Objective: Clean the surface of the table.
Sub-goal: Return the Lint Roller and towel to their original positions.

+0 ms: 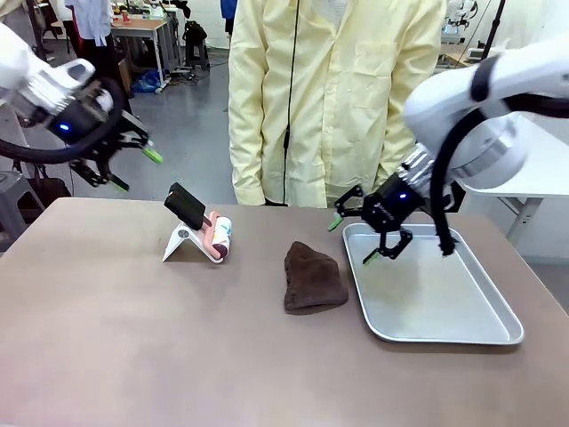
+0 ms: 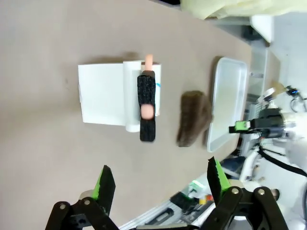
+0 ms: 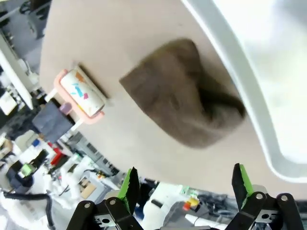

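Observation:
The table (image 1: 133,338) has a matte taupe-brown top. A crumpled brown cloth (image 1: 313,277) lies near its middle, just left of a silver tray (image 1: 462,329). A lint roller (image 1: 216,236) with a black handle rests on a white stand (image 1: 182,240) to the far left. My left gripper (image 1: 135,169) hangs open above the table's far left edge, holding nothing. My right gripper (image 1: 353,240) is open over the tray's far-left corner, beside the cloth. From the left wrist I look down on the roller (image 2: 146,103) and cloth (image 2: 194,117); from the right wrist, the cloth (image 3: 187,110) lies just beyond my open gripper (image 3: 186,184).
A person in a pale yellow coat (image 1: 329,89) stands at the far edge, behind the middle of the table. The tray (image 3: 249,72) holds nothing. The front left of the table top is bare. Other tables and equipment stand farther back.

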`<state>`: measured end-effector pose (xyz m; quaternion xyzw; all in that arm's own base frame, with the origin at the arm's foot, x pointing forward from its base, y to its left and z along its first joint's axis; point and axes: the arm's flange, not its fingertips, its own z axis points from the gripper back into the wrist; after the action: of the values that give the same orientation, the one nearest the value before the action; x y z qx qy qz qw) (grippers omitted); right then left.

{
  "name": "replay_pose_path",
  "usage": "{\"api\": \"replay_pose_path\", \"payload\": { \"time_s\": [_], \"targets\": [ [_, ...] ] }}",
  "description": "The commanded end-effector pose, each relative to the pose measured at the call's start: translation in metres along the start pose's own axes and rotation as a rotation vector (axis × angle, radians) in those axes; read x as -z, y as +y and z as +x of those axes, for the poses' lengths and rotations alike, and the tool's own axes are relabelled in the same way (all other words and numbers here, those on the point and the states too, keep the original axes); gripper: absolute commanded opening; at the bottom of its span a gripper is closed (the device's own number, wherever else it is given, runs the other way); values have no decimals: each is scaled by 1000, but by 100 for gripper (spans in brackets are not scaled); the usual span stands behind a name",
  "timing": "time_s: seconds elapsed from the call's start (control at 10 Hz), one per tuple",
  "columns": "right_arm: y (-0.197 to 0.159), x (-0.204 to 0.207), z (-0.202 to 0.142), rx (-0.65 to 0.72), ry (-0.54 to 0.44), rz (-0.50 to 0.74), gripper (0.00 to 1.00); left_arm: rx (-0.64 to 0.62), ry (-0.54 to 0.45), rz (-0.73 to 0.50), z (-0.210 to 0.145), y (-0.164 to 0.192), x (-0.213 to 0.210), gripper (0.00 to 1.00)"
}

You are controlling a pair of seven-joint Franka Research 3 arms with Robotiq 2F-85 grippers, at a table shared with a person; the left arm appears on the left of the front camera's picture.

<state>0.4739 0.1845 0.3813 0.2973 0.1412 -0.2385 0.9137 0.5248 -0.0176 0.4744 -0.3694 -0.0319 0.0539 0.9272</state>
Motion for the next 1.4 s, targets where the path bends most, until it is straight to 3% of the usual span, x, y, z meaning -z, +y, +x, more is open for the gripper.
{"api": "replay_pose_path", "payload": {
  "time_s": [0.0,0.2,0.3,0.5,0.6,0.9,1.0,1.1,1.2,1.3],
  "targets": [
    [-33,-27,-22,-62,56,145,100,5,-96,-171,-34,26,-46,100],
    [-69,-45,-38,-202,171,265,100,-2,-174,-298,-72,54,-91,100],
    [-88,-69,-46,-308,239,356,100,-28,-162,-331,-91,76,-103,100],
    [-132,-105,-50,-437,291,544,100,-46,-110,-346,-110,107,-98,100],
    [-149,-120,-46,-490,310,630,100,-33,-141,-423,-113,117,-92,100],
    [-194,-160,-26,-664,283,783,100,79,-257,-540,-103,101,-80,100],
    [-199,-159,-19,-720,279,791,100,87,-212,-547,-97,96,-74,100],
    [-195,-152,-12,-742,289,794,100,19,-218,-506,-109,110,-88,100],
    [-197,-161,-37,-629,251,793,100,19,-218,-506,-109,110,-88,100],
    [-197,-161,-37,-629,251,793,100,19,-218,-506,-109,110,-88,100]
  ]
}}
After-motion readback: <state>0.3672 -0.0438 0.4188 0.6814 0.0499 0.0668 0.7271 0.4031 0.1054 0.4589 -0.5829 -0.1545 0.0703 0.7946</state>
